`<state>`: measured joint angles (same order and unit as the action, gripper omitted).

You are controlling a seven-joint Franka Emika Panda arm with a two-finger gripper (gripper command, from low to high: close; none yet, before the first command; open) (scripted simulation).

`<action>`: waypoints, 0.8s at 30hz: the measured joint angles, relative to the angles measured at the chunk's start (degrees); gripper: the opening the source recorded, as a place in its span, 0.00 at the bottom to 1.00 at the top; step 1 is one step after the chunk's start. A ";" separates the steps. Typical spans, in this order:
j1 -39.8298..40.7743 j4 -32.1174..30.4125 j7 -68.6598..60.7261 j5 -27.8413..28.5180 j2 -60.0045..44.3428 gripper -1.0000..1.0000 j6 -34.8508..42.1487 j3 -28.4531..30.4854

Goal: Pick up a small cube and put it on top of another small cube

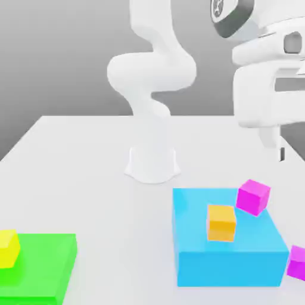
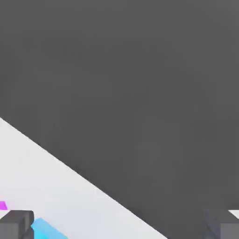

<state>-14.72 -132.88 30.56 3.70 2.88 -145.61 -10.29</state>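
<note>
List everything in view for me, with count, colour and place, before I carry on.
small cube: 2, magenta; one on the blue block near its far right corner, one beside that block at the exterior view's right edge
small orange cube: 1, orange; on the blue block
small yellow cube: 1, yellow; on the green block
blue block: 1, blue; exterior view's right
green block: 1, green; exterior view's left
table: 1, white; under the blocks
arm: 1, white; base behind the blocks
gripper: 1, white body, dark fingertips; raised, open, exterior view's right
</note>
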 joint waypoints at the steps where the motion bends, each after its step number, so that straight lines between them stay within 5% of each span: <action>1: -1.10 -0.05 -0.52 0.49 -2.10 0.50 -0.66 -0.45; 14: -10.18 1.09 -2.53 9.52 -29.51 0.50 -11.93 -0.99; 15: -10.87 1.53 -1.99 10.27 -31.46 0.00 -13.40 -0.16; 24: -10.06 0.92 -2.79 9.22 -28.93 0.00 -11.40 -1.25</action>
<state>-24.78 -131.97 27.76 12.92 -26.05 -157.01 -11.54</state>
